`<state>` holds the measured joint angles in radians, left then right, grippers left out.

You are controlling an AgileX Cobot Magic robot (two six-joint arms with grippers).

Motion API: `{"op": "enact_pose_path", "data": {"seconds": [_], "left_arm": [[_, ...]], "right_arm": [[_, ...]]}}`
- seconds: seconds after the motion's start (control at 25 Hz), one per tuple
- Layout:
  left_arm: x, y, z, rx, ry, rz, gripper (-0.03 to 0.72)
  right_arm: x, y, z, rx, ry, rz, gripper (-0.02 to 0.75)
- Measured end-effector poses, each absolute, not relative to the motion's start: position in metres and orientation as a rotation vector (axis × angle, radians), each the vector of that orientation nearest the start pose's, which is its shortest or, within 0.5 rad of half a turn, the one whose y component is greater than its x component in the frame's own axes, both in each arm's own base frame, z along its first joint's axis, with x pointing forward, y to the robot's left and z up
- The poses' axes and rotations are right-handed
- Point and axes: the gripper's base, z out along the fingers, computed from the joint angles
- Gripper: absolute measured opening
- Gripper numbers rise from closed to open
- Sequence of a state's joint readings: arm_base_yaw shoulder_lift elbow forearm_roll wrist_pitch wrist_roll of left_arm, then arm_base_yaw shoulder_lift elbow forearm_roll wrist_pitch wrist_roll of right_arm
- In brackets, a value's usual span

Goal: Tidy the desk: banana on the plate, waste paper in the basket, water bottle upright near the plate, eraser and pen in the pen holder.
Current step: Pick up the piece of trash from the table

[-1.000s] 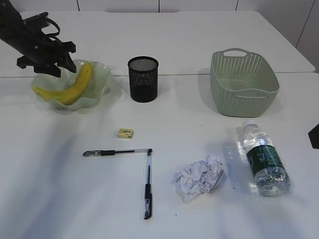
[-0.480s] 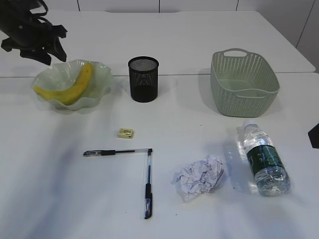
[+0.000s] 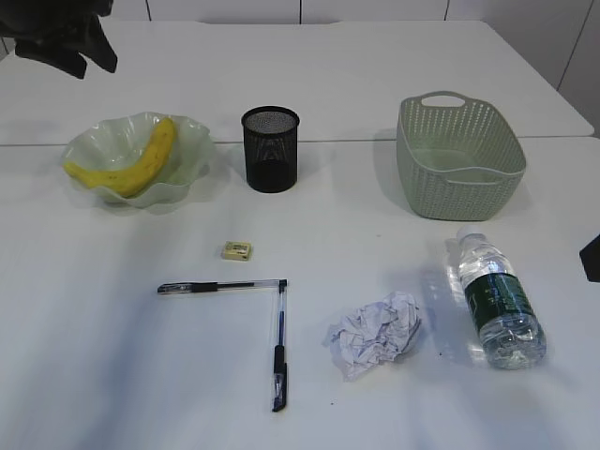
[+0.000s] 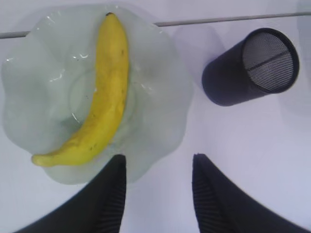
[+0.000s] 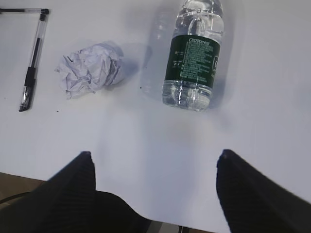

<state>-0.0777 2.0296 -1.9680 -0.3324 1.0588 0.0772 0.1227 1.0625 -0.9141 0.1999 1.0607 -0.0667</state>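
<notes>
The banana (image 3: 131, 164) lies on the pale green wavy plate (image 3: 192, 141), also in the left wrist view (image 4: 104, 97) on the plate (image 4: 160, 102). My left gripper (image 4: 158, 162) is open and empty, high above the plate; it shows at the exterior view's top left (image 3: 70, 42). The black mesh pen holder (image 3: 270, 148) stands upright. The yellow eraser (image 3: 236, 249), two pens (image 3: 220, 287) (image 3: 278, 347), the crumpled paper (image 3: 375, 333) and the lying water bottle (image 3: 497, 300) rest on the table. My right gripper (image 5: 153, 158) is open and empty near the table's front edge.
The green woven basket (image 3: 457, 155) stands at the back right. The right wrist view shows the paper (image 5: 90, 70), the bottle (image 5: 194, 58), one pen (image 5: 33, 68) and the end of the other. A seam runs across the white table behind the plate.
My left gripper has risen up and away from the plate toward the top left, leaving the banana lying on it. Nothing else has moved.
</notes>
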Motion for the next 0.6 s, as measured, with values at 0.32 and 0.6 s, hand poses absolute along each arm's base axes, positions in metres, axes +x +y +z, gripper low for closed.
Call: {"op": "enact_pose_path", "data": {"seconds": [0.32, 0.6], "left_arm": [[0.433, -0.061, 0.328, 0.12, 2.665, -0.346, 0.319], [0.401, -0.052, 0.354, 0.113, 2.645, -0.251, 0.319]], "right_arm": [[0.183, 0.039, 0.315, -0.179, 2.676, 0.281, 0.574], [0.181, 0.038, 0.317, -0.179, 2.667, 0.284, 0.574]]}}
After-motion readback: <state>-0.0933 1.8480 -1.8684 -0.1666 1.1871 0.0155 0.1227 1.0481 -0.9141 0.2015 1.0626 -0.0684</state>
